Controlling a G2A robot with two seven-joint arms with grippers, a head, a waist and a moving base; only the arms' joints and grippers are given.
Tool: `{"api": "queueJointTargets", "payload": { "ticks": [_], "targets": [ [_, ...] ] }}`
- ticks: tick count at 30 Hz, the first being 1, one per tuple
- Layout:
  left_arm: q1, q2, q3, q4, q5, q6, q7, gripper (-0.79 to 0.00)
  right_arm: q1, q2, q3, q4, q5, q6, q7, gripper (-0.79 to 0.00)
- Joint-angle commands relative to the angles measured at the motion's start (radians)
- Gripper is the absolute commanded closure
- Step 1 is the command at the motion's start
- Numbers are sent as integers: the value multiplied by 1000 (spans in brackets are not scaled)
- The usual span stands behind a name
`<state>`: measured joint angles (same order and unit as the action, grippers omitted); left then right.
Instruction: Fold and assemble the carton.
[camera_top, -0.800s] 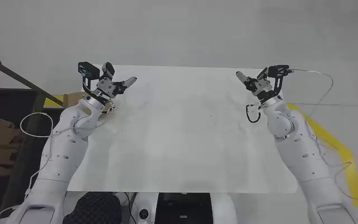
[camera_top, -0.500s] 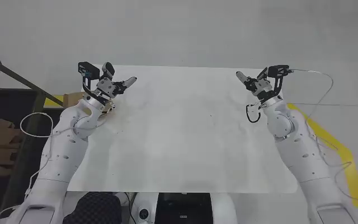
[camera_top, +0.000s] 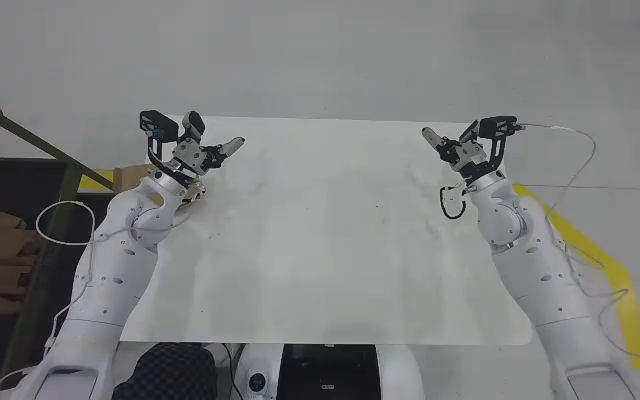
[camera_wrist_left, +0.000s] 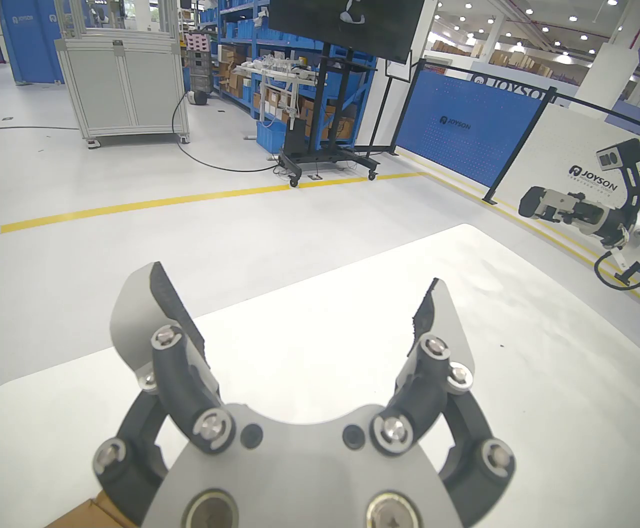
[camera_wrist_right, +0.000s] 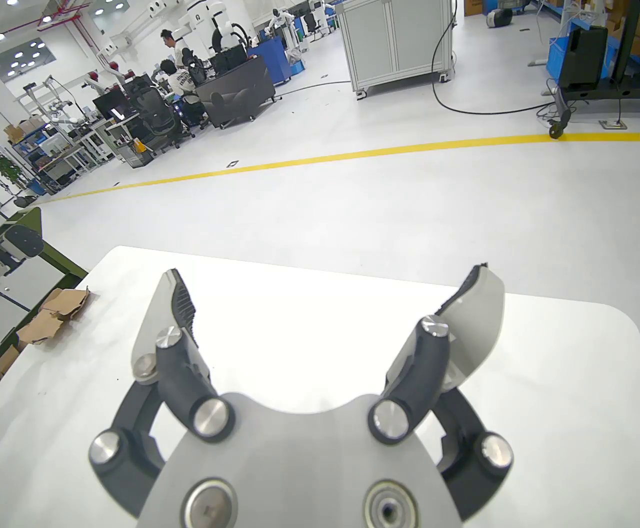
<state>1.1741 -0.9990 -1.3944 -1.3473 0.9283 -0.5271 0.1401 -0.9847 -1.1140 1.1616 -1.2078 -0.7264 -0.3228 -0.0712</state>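
The left claw (camera_wrist_left: 295, 280) hangs above the far left corner of the desk (camera_top: 330, 250), fingers spread apart and holding nothing. The right claw (camera_wrist_right: 325, 272) hangs above the far right corner, likewise spread and holding nothing. The carton (camera_wrist_right: 60, 305) lies as creased brown cardboard at the left edge of the desk, near the far left corner and close beneath the left wrist, well apart from the right claw. No fold appears to be started. Hazard: the carton sits right at the desk edge, so a sideways contact from the left claw would probably push it off. Hazard: the cardboard looks low and crumpled, so a shallow descent may let the fingers slip over a flap instead of clamping it.
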Motion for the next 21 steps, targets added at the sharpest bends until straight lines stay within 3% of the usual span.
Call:
{"api": "queueJointTargets", "payload": {
  "ticks": [1, 6, 15, 21],
  "targets": [
    [1, 0, -1, 2, -4, 3, -2, -785, 0, 0, 0, 0, 0, 0, 0, -785],
    [-6, -2, -22, 25, -138, -29, -91, -785, 0, 0, 0, 0, 0, 0, 0, -785],
    [-28, 14, -135, 93, -413, -117, -285, -785, 0, 0, 0, 0, 0, 0, 0, -785],
    [-44, 29, -196, 164, -637, -176, -474, -785, 0, 0, 0, 0, 0, 0, 0, -785]
  ]
}}
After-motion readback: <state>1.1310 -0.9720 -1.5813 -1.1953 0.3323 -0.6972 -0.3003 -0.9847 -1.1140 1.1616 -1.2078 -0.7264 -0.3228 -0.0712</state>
